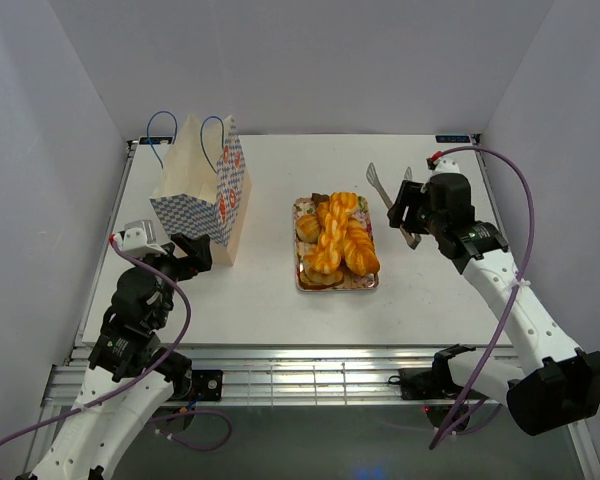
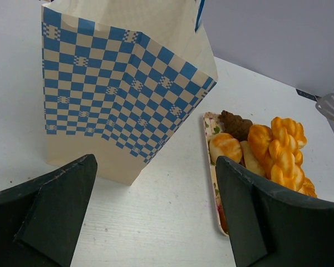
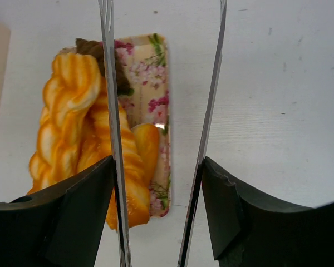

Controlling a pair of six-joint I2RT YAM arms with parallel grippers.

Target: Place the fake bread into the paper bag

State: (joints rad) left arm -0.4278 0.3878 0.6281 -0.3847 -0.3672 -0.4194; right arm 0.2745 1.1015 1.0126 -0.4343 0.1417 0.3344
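Dark fingers of the right gripper (image 3: 157, 164) clasp a pair of metal tongs (image 3: 112, 111) from outside. The two blades stand apart with no bread between them. Bread (image 3: 72, 111) lies heaped on the flowered tray (image 3: 150, 72) in the middle of the table (image 3: 278, 83), with twisted golden loaves on top and a dark brown piece at the far end. The paper bag (image 1: 205, 190) stands upright well to the left of the tray, its mouth open. The left gripper (image 2: 156, 161) sits close by the bag's near corner, spread wide and holding nothing.

Picking up a loaf looks like the step in hand. Bring the blades down astride one twisted loaf (the topmost, since nothing pins it), across its narrow width. Then squeeze gently, as glossy toys may slip. Lift straight up before swinging toward the bag.
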